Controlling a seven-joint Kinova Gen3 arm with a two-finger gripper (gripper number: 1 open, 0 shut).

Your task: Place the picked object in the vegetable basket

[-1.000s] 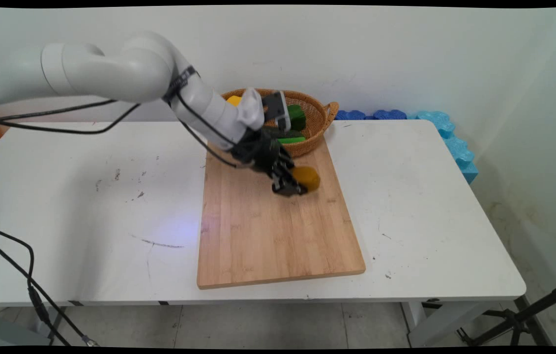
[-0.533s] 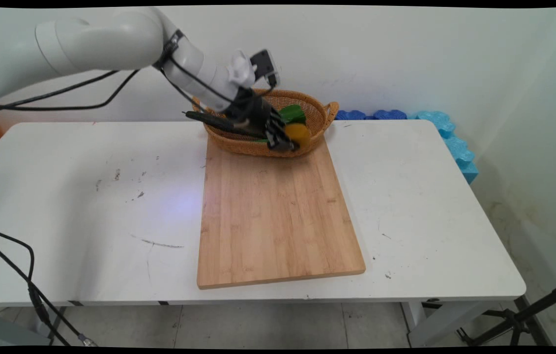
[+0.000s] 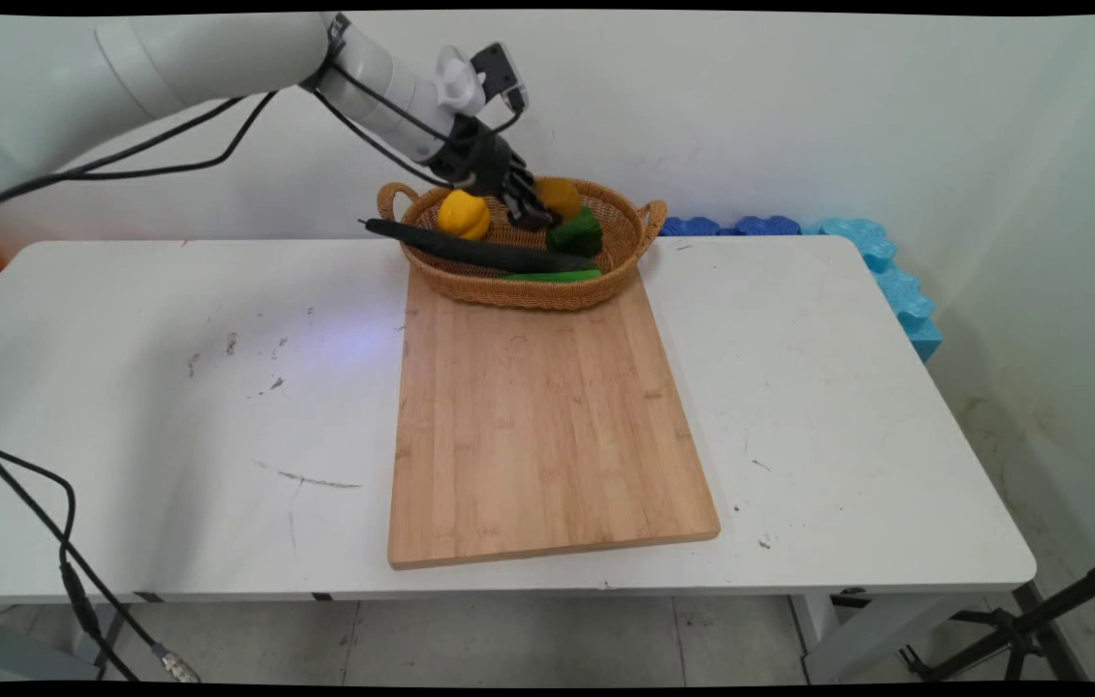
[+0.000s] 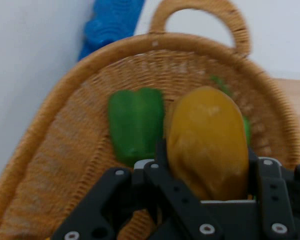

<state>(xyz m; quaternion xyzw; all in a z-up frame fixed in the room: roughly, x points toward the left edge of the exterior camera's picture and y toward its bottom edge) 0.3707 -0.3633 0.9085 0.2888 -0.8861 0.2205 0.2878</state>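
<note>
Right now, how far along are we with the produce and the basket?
Already in the wicker basket: a yellow pepper, a green pepper and a long dark cucumber. In hand: the pincer is shut on an orange-yellow mango-like fruit, held above the basket's inside, not yet released. The wooden board carries nothing, so only setting this fruit down appears left.

place: robot test lab | signs: white robot arm [image 3: 218, 53] trailing loose black cables [image 3: 150, 169] | scuffed white desk [image 3: 169, 387] against bare white wall [image 3: 799, 116] | blue foam mats [image 3: 881, 266] stacked behind | black tripod leg [image 3: 1070, 605] on tiled floor [image 3: 508, 644]
</note>
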